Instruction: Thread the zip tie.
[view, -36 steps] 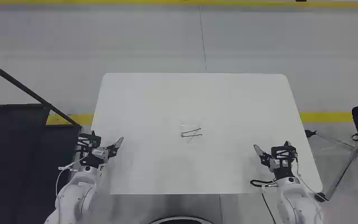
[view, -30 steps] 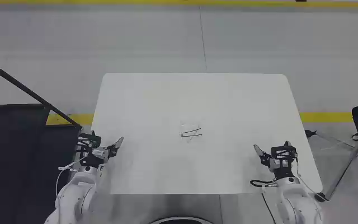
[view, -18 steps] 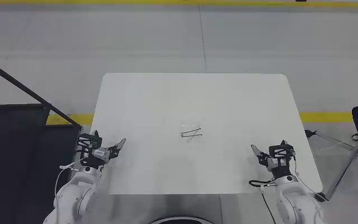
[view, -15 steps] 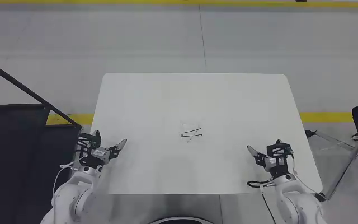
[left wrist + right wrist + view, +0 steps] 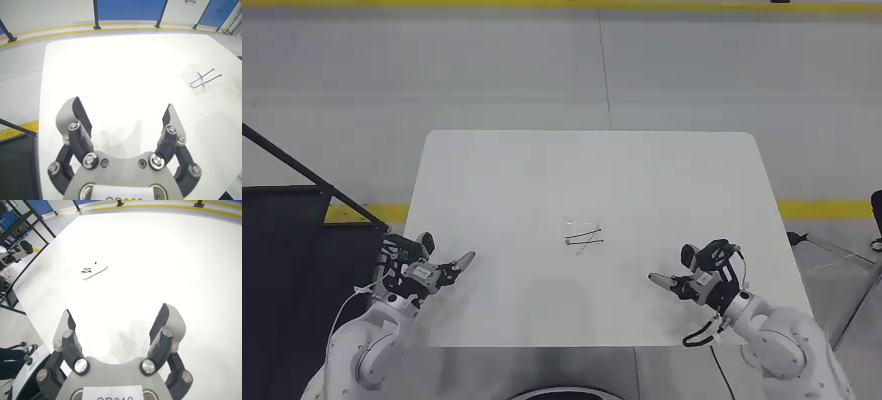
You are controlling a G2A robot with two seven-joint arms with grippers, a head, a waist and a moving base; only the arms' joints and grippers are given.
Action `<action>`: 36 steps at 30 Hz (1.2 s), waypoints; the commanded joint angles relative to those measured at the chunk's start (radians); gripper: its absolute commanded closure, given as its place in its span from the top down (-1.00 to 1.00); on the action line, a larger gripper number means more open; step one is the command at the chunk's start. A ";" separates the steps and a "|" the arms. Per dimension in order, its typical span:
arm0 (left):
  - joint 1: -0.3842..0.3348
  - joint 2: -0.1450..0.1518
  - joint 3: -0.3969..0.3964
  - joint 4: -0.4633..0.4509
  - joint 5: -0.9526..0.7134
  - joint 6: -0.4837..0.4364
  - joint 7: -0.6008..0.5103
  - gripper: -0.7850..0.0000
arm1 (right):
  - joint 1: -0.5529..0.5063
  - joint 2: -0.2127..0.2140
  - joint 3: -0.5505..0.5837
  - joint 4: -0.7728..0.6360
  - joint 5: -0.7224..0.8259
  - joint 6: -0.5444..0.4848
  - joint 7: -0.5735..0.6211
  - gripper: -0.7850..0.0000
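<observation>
Two thin black zip ties (image 5: 584, 238) lie side by side on a small clear sheet (image 5: 583, 231) near the middle of the white table (image 5: 542, 180). The zip ties (image 5: 203, 79) show in the left wrist view well ahead of my left gripper (image 5: 124, 113), which is open and holds nothing. In the right wrist view the zip ties (image 5: 92, 272) lie far beyond my right gripper (image 5: 117, 321), also open and holding nothing. From above, the left gripper (image 5: 464, 262) hovers at the table's near left edge and the right gripper (image 5: 660, 283) over the near right part.
A black frame and panel (image 5: 292, 240) stand left of the table. Yellow floor tape (image 5: 832, 209) runs past both sides. A cable (image 5: 832, 250) lies on the floor to the right.
My right gripper has swung left and inward over the table toward the zip ties. My left gripper has edged slightly to the right and lower in the top view. The zip ties have not moved.
</observation>
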 commanded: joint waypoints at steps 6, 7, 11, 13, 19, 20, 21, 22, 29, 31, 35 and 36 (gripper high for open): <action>0.000 0.000 0.000 0.000 0.000 0.000 0.000 1.00 | 0.006 0.000 -0.001 0.005 0.010 0.002 0.009 1.00; 0.000 0.000 0.000 0.000 0.000 0.000 0.000 1.00 | 0.006 0.000 -0.001 0.005 0.010 0.002 0.009 1.00; -0.001 0.000 0.001 0.001 -0.001 0.003 0.000 1.00 | 0.005 0.000 -0.005 0.003 0.012 -0.002 0.009 1.00; -0.006 -0.001 0.011 0.005 0.005 0.012 0.000 1.00 | 0.019 0.000 -0.026 0.008 0.040 -0.020 0.022 1.00; -0.002 -0.001 0.004 -0.002 -0.047 -0.020 0.002 1.00 | 0.148 0.002 -0.113 0.083 0.271 -0.050 0.195 1.00; -0.001 -0.001 0.000 -0.004 -0.056 -0.028 0.001 1.00 | 0.170 0.002 -0.126 0.099 0.313 -0.056 0.229 1.00; 0.000 -0.001 -0.002 -0.004 -0.068 -0.041 -0.003 1.00 | 0.192 0.003 -0.138 0.118 0.355 -0.057 0.265 1.00; 0.001 0.000 -0.006 -0.003 -0.081 -0.053 -0.007 1.00 | 0.215 0.004 -0.149 0.139 0.402 -0.053 0.297 1.00; -0.009 0.003 -0.017 0.013 -0.186 -0.100 -0.089 1.00 | 0.334 0.008 -0.206 0.264 0.636 -0.047 0.477 1.00; -0.009 0.003 -0.017 0.013 -0.186 -0.100 -0.089 1.00 | 0.334 0.008 -0.206 0.264 0.636 -0.047 0.477 1.00; -0.009 0.003 -0.017 0.013 -0.186 -0.100 -0.089 1.00 | 0.334 0.008 -0.206 0.264 0.636 -0.047 0.477 1.00; -0.009 0.003 -0.017 0.013 -0.186 -0.100 -0.089 1.00 | 0.332 0.007 -0.206 0.264 0.635 -0.041 0.471 1.00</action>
